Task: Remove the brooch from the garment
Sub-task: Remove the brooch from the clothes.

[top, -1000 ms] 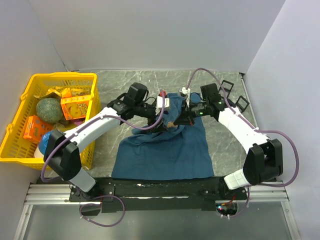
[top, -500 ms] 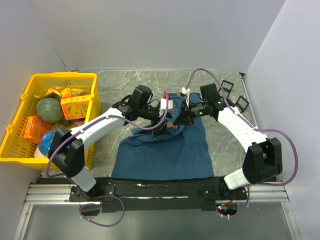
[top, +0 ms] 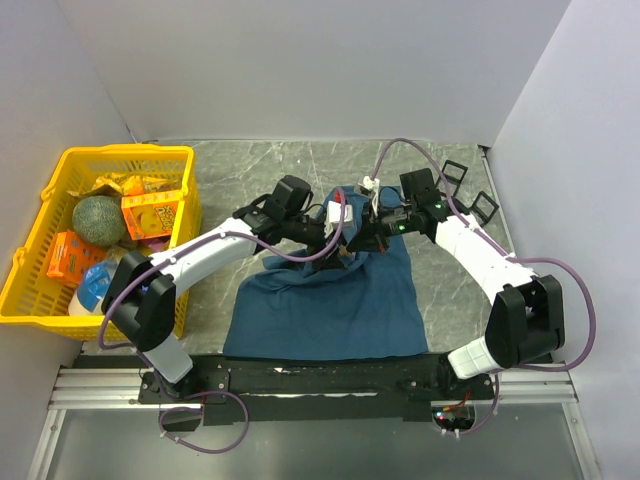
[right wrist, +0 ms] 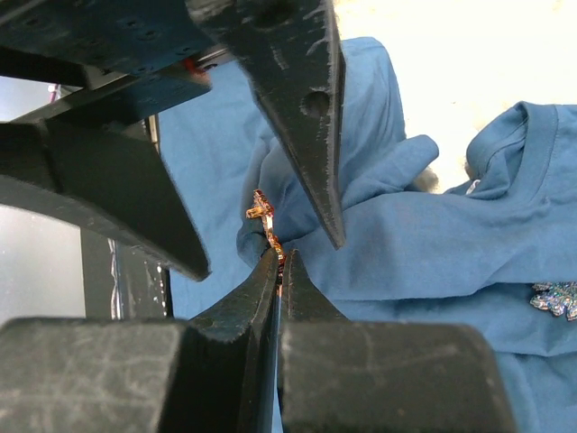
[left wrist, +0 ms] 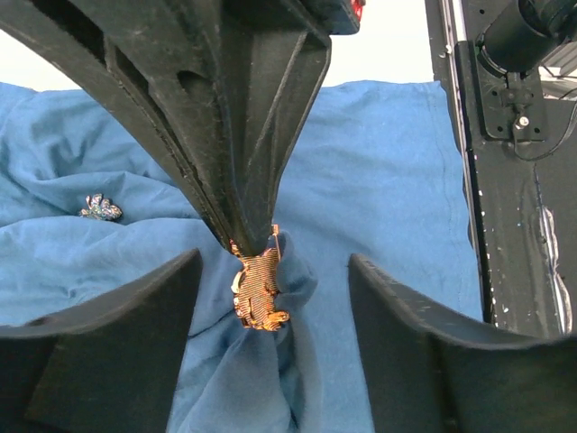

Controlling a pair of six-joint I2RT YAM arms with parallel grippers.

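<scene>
Brooch (left wrist: 259,287) pinched in right jaws (left jaws spread, untouching).

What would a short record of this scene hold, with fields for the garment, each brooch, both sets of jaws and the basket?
Garment: dark teal T-shirt, lying spread out, bunched at its far end
Copper brooch: on a raised fold of the cloth
Second brooch: silvery, lying on the cloth, untouched
Right gripper: jaws shut on the copper brooch's edge
Left gripper: jaws open, one on either side of that brooch
Basket: yellow, left of the shirt, holding packets and a round green thing
</scene>
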